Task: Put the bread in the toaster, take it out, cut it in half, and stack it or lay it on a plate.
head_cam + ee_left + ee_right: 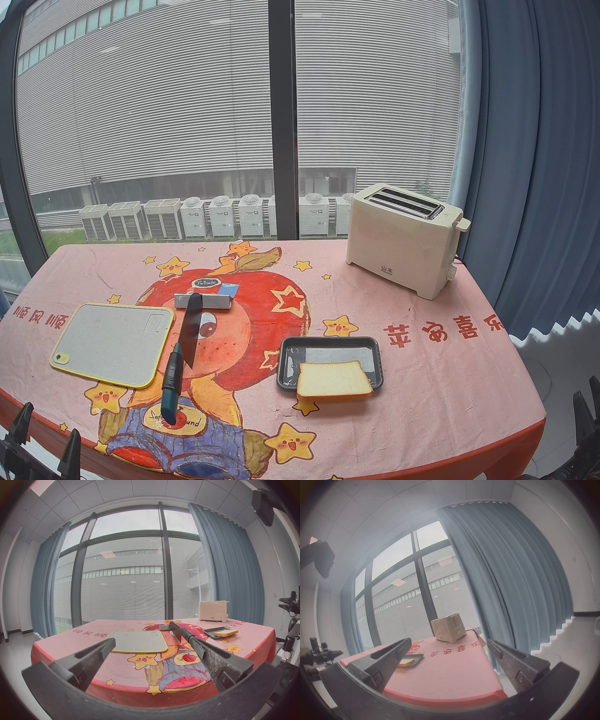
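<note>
You held the left gripper point(153, 644) and right gripper point(449, 642) off the pink-clothed table's point(437, 387) near edge at 7 and 5 o'clock, jaws apart, empty. The pale square bread slice point(333, 380) overhung the black rectangular tray's point(329, 340) near rim at 6 o'clock, with open cloth around it.

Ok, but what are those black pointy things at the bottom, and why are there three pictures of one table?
Those are a robot's two tools, its pinching hands. One picture comes from a camera on its head, looking down at the table. The other two come from cameras on its wrists, so you see the left tool and the right tool up close. Both are open and hold nothing. On the table are a toaster, a slice of bread on a black tray, a knife and a cutting board.
</note>
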You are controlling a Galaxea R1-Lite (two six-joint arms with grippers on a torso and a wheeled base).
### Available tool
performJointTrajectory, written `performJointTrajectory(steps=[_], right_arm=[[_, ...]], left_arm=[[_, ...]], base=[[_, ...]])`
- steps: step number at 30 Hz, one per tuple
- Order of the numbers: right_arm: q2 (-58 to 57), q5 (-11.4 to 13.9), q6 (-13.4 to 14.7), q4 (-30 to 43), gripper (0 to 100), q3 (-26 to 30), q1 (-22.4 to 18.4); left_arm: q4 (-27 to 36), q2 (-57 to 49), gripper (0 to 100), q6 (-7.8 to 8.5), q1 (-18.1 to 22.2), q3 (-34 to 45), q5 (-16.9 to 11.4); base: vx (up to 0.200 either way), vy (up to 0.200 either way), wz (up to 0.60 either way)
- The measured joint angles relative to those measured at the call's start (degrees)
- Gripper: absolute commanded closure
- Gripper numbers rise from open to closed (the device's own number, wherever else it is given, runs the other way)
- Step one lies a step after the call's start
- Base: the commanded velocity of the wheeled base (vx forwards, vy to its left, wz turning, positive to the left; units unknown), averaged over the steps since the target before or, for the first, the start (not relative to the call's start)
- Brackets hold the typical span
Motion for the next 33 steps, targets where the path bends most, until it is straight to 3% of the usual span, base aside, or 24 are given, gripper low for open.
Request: performJointTrajectory(steps=[5, 16, 25, 33], right_arm=[[0.0, 2.0, 3.2, 0.0, 0, 0.0, 0.0], [0.0, 5.2, 16.6, 0.7, 0, 0.0, 0.0], [0.0, 8.2, 23.4, 0.8, 0, 0.0, 0.1], [0.0, 11.5, 26.7, 0.7, 0, 0.0, 0.0]], left_arm=[[0.0, 0.0, 0, -0.02, 0.0, 0.0, 0.0], [0.0, 0.0, 0, -0.02, 0.0, 0.0, 0.0], [0.0, 0.0, 0, 0.0, 0.0, 0.0, 0.0], [0.0, 0.0, 0, 0.0, 0.0, 0.0, 0.0]], base=[[0.0, 0.0, 0.0], [0.0, 0.0, 0.0], [0.0, 0.0, 0.0], [0.0, 0.0, 0.0]])
